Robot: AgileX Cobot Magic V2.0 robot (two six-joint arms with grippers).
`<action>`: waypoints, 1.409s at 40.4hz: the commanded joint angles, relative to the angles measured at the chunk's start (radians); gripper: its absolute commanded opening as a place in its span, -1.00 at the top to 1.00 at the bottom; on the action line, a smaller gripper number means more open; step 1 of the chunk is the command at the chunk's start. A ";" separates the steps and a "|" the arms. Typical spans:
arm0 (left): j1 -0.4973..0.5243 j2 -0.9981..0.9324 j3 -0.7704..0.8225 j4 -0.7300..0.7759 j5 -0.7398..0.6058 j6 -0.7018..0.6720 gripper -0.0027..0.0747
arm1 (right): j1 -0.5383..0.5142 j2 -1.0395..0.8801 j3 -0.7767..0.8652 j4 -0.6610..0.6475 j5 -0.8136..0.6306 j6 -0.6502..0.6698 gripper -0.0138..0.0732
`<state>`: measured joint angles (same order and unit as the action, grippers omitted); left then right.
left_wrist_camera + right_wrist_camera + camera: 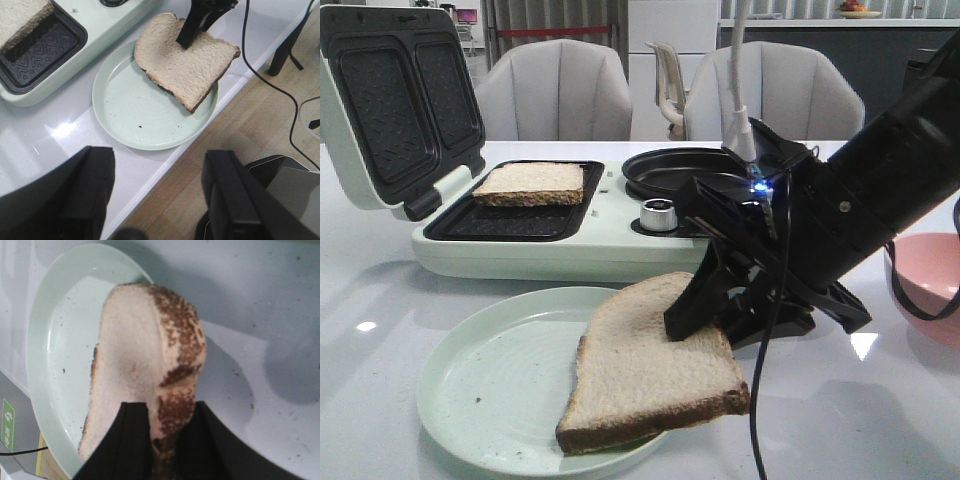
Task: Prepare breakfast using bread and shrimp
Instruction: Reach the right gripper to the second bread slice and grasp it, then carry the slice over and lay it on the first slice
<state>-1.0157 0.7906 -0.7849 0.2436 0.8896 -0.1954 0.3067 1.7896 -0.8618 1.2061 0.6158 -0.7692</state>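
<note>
Two black fingers of the right gripper (705,315) are clamped on the far edge of one bread slice (655,375), holding it tilted over the right side of the pale green plate (490,385). A second slice (530,184) lies in the sandwich maker (560,245) beyond. The left gripper (157,195) hangs apart at the table's near edge, holding nothing. No shrimp is visible. Gripped only by one edge, the soft slice could sag, tear or slip free.

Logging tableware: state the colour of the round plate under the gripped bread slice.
Pale mint green round plate, with dark crumb specks; left wrist view shows it best.
</note>
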 commanded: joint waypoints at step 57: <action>-0.006 -0.008 -0.025 0.023 -0.061 0.001 -0.22 | 0.097 0.281 -0.675 0.570 0.059 -0.401 0.44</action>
<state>-1.0157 0.7906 -0.7849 0.2495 0.8878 -0.1954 0.3961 2.0971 -1.4625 1.7206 0.6279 -1.1531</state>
